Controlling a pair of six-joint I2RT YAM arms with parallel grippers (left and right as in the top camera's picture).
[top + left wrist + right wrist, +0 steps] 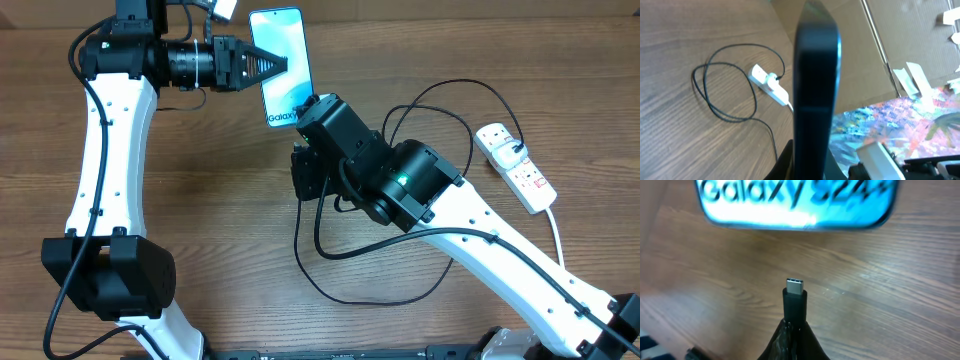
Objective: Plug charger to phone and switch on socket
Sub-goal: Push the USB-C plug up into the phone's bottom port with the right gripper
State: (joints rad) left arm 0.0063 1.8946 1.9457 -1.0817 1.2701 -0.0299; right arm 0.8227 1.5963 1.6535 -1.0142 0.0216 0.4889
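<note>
The phone has a lit blue screen with dark "Galaxy" text. My left gripper is shut on its left edge and holds it above the table; the left wrist view shows it edge-on. My right gripper is shut on the charger's connector tip, which points at the phone's bottom edge with a small gap between them. The black cable loops over the table to the white plug, which sits in the white socket strip at the right. The strip also shows in the left wrist view.
The wooden table carries the cable loops in its middle and right. The right arm lies across the middle. Cardboard and a colourful sheet show beyond the table's edge in the left wrist view.
</note>
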